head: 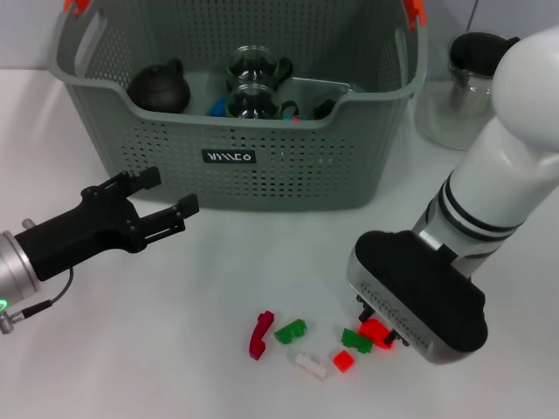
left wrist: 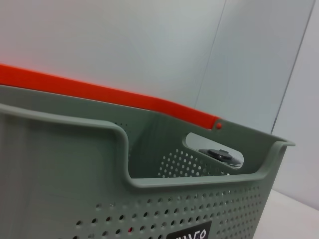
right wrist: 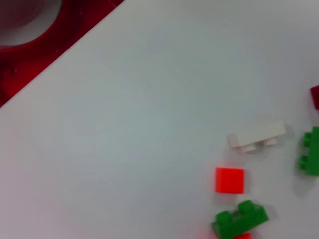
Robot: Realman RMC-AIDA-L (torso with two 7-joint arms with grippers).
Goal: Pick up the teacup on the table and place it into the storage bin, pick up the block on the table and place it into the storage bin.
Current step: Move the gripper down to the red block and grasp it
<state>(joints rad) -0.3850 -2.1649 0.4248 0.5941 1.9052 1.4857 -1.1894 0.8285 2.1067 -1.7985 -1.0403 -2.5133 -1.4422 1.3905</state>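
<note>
My right gripper (head: pixel 383 332) sits low over a red block (head: pixel 376 333); grip state unclear. I should centre before lifting. Left gripper (head: pixel 166 202) hangs parted, idle.

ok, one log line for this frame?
right gripper: down at blocks | left gripper: open, before storage bin | teacups: binned

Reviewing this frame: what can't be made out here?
- Right gripper: fingers hidden under its own wrist housing in the head view, absent from the right wrist view.
- Red block: partly covered by that gripper.
- Storage bin contents: half hidden behind its front wall.
- Label: cut off by the left wrist view's edge.
</note>
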